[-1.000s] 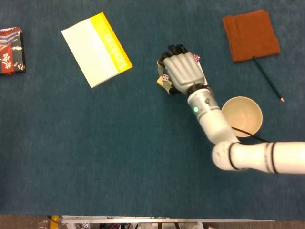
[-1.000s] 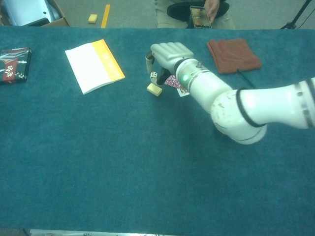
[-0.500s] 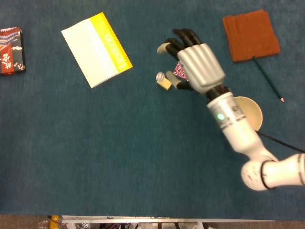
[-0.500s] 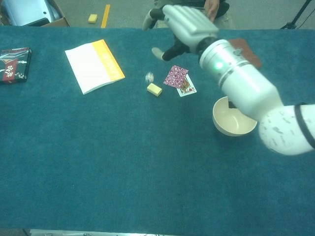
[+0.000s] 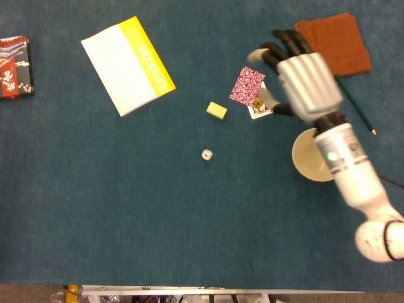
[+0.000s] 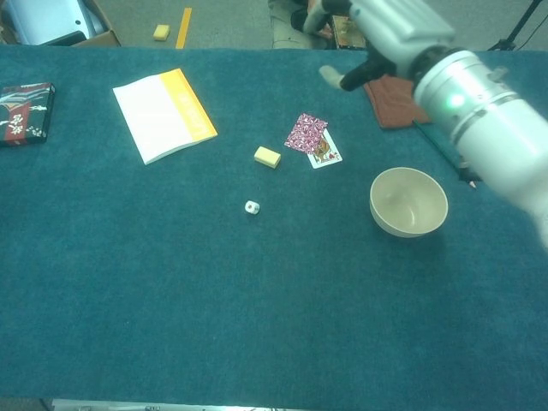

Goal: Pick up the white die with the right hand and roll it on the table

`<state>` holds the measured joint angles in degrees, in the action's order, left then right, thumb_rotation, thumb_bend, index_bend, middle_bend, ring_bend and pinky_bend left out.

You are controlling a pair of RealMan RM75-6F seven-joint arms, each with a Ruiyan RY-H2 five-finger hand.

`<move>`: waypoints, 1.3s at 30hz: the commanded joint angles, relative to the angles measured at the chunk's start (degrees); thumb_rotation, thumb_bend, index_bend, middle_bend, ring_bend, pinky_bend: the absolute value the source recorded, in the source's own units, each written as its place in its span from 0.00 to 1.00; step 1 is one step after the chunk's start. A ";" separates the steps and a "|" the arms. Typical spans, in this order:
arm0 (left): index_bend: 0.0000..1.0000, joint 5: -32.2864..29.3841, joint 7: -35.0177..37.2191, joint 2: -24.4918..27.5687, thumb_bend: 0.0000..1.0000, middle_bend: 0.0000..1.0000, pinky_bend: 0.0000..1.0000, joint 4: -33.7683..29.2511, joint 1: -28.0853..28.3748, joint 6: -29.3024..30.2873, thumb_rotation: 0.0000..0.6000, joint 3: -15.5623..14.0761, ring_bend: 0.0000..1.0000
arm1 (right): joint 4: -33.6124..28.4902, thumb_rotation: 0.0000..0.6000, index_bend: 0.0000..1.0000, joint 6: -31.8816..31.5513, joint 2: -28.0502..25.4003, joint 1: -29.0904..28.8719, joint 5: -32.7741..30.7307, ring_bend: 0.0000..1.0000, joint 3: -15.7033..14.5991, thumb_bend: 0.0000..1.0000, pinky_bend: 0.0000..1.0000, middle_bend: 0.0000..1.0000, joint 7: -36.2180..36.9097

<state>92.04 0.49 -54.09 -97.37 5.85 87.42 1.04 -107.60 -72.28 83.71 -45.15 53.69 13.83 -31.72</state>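
The white die lies alone on the blue table cloth, also seen in the chest view, below the yellow block. My right hand hangs raised over the table's back right, far from the die, fingers spread and nothing in it; the chest view shows it high at the top edge. My left hand shows in neither view.
A yellow block and two playing cards lie near the middle. A cream bowl stands right of them. A brown cloth and pencil lie at back right, a white and yellow booklet at back left, a dark box far left.
The right hand let go of the die, rose and swung right, uncovering the cards. The die dropped and rolled toward the front, coming to rest below the yellow block.
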 commanded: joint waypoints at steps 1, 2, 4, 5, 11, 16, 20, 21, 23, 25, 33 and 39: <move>0.18 -0.02 -0.01 0.10 0.41 0.27 0.15 -0.03 0.02 0.02 1.00 0.05 0.17 | -4.10 1.00 0.31 -2.71 -4.47 3.13 0.09 0.10 -1.98 0.34 0.11 0.31 -1.72; 0.18 -0.03 -0.05 0.17 0.41 0.27 0.15 -0.01 0.02 0.04 1.00 0.08 0.17 | -5.66 1.00 0.31 -3.79 -6.15 4.24 0.03 0.10 -2.66 0.34 0.11 0.31 -2.43; 0.18 -0.10 -0.09 0.25 0.41 0.27 0.15 0.00 0.07 -0.06 1.00 0.11 0.17 | -8.20 1.00 0.31 -5.52 -8.69 6.00 0.30 0.10 -3.68 0.34 0.11 0.31 -3.17; 0.18 -0.10 -0.09 0.26 0.41 0.27 0.15 -0.01 0.11 -0.09 1.00 0.14 0.17 | -9.77 1.00 0.31 -6.74 -10.35 7.26 0.82 0.10 -4.46 0.34 0.11 0.31 -3.49; 0.18 -0.30 -0.01 0.29 0.41 0.27 0.15 0.05 0.07 -0.03 1.00 0.23 0.17 | -15.36 1.00 0.31 -11.84 -17.35 13.37 3.64 0.10 -8.41 0.34 0.11 0.31 -3.74; 0.18 -0.90 -0.24 0.32 0.41 0.27 0.15 -0.31 -0.12 -0.04 1.00 0.29 0.17 | -17.31 1.00 0.31 -14.92 -21.71 18.70 6.88 0.10 -11.33 0.34 0.11 0.31 -0.76; 0.18 -0.99 -0.90 0.20 0.41 0.27 0.15 -0.88 -0.40 0.27 1.00 0.25 0.17 | -17.60 1.00 0.31 -17.77 -23.56 22.82 10.69 0.10 -13.52 0.34 0.11 0.31 1.03; 0.18 -1.00 -1.07 0.16 0.41 0.27 0.15 -1.01 -0.51 0.40 1.00 0.22 0.17 | -17.66 1.00 0.31 -18.52 -23.75 23.72 11.39 0.10 -13.91 0.34 0.11 0.31 1.25; 0.18 -1.06 -1.38 0.09 0.41 0.27 0.15 -1.27 -0.73 0.61 1.00 0.15 0.17 | -17.95 1.00 0.31 -19.98 -24.14 25.51 13.04 0.10 -14.73 0.34 0.11 0.31 1.73; 0.18 -1.17 -1.80 0.08 0.41 0.27 0.15 -1.62 -1.01 0.85 1.00 0.07 0.17 | -18.24 1.00 0.31 -21.70 -24.48 27.58 15.43 0.10 -15.77 0.34 0.11 0.31 2.15; 0.18 -1.46 -2.67 0.01 0.41 0.27 0.15 -2.30 -1.26 1.03 1.00 0.19 0.17 | -18.94 1.00 0.31 -24.79 -25.42 33.21 21.84 0.10 -18.04 0.34 0.11 0.31 3.12; 0.18 -1.36 -3.19 0.01 0.41 0.27 0.15 -2.75 -1.31 1.05 1.00 0.22 0.17 | -18.66 1.00 0.31 -23.88 -25.20 34.65 23.47 0.10 -17.41 0.34 0.11 0.31 3.86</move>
